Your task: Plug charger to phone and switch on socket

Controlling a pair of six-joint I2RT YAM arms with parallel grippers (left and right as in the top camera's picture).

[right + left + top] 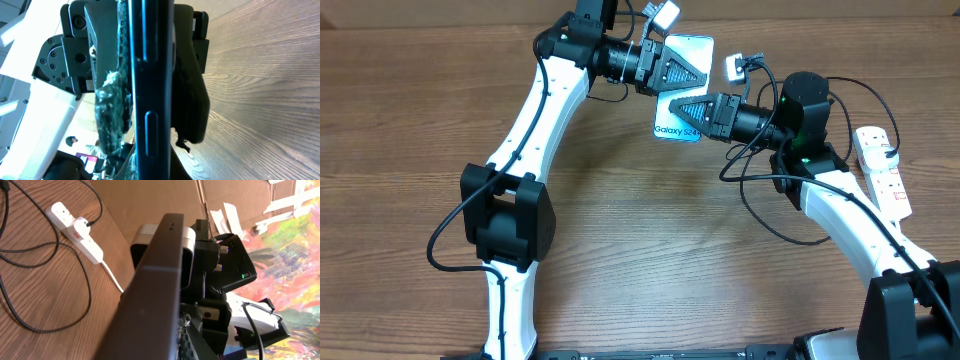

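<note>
Phone (677, 131) was held above the surface (620, 260), well apart from the socket (885, 170), left tool (698, 70) around it but not yet closed and right tool (682, 104) clamped on it. Uneven pull during release could twist or drop it.

From overhead I look straight down on the whole table (640, 260) from well above. My two wrist cameras sit hard against the edge of the phone (677, 130), facing opposite ways. Left wrist and overhead share the socket (75, 230).
</note>
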